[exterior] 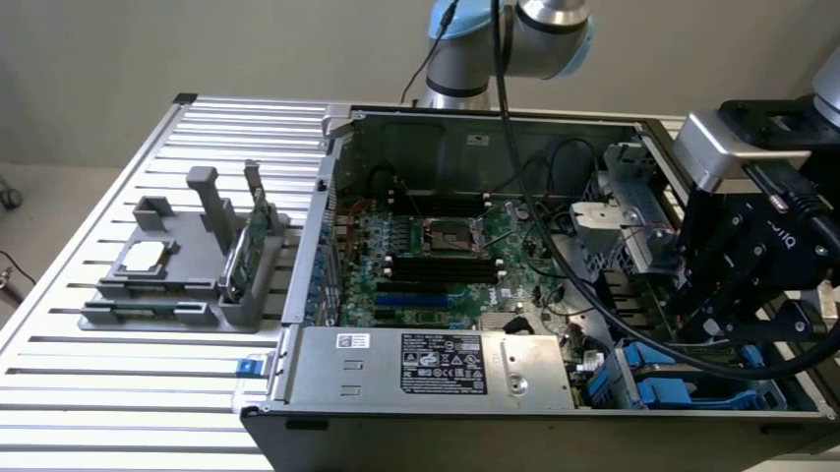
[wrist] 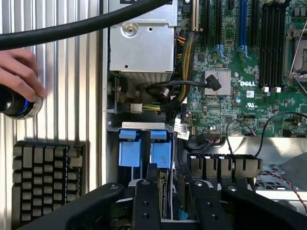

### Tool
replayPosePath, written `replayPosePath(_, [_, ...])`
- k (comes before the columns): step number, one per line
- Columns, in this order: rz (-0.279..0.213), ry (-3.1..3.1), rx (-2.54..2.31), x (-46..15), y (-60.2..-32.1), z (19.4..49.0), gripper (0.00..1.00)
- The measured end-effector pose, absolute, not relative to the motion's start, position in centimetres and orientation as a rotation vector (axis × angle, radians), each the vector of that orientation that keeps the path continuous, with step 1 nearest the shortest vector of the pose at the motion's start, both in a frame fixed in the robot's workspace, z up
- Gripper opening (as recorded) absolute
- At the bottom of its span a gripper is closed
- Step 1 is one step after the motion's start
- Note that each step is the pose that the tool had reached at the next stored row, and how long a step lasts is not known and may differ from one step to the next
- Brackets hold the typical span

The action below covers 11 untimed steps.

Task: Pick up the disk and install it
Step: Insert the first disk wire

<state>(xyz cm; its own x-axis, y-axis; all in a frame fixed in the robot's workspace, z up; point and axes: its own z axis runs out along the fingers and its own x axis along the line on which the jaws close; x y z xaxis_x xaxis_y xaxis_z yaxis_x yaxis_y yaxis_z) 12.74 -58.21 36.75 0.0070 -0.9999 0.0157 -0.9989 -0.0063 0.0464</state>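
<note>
Gripper (wrist: 172, 206): black fingers closed on the disk (wrist: 164, 191), seen edge-on
Blue carriers (wrist: 144, 148): side by side, just beyond the gripper
Hand (wrist: 19, 72): resting on a blue-lit knob (wrist: 19, 103) on the ribbed tabletop (wrist: 72, 72)

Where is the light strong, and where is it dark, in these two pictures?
Exterior view: even light, the ribbed table is bright, inside the case it is darker. Wrist view: the silver metal box gleams brightly; the black cable looks flat and dark.
</note>
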Motion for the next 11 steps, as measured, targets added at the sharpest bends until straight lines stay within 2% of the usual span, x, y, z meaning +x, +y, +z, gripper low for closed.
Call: replayPosePath(11, [-0.033,-2.185,2.196,12.72,-58.21,36.75,0.31])
